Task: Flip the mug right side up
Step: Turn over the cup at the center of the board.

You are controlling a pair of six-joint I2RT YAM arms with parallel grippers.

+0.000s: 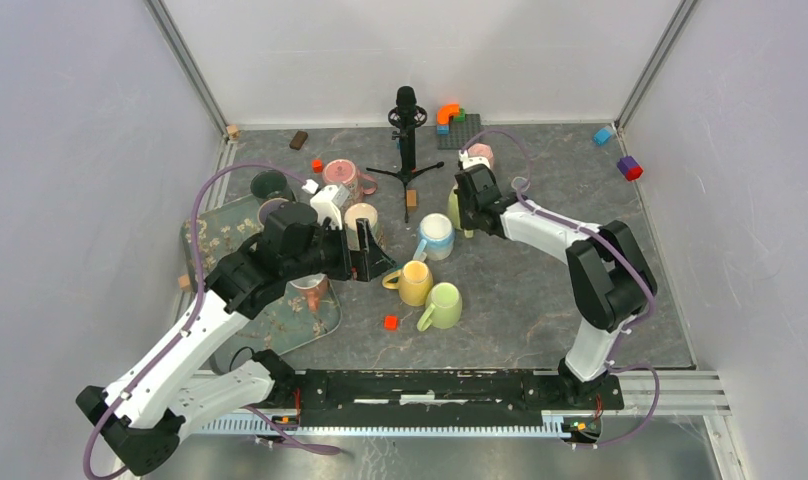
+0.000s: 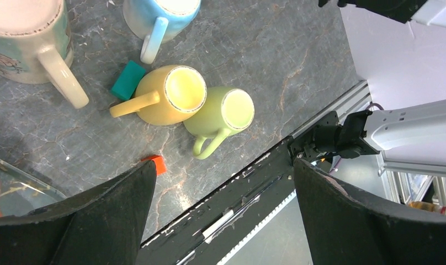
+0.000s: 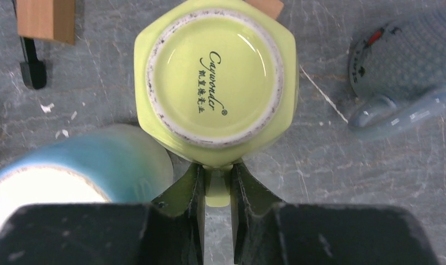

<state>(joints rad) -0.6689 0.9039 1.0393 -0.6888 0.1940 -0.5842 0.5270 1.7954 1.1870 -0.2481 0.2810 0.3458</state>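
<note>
A yellow-green six-sided mug (image 3: 215, 72) stands upside down on the grey table, its printed base facing up. My right gripper (image 3: 216, 171) is shut on the mug's handle (image 3: 217, 190), one finger on each side. In the top view the right gripper (image 1: 470, 212) hides most of this mug (image 1: 454, 208). My left gripper (image 2: 223, 182) is open and empty, held above the table; in the top view the left gripper (image 1: 378, 262) is left of the yellow mug.
A blue mug (image 3: 72, 171) touches the held mug's left side; a grey-blue mug (image 3: 408, 72) lies to its right. A yellow mug (image 2: 171, 95) and a light green mug (image 2: 223, 113) lie together. A tray (image 1: 215, 235) with mugs is left; a microphone stand (image 1: 407, 130) is behind.
</note>
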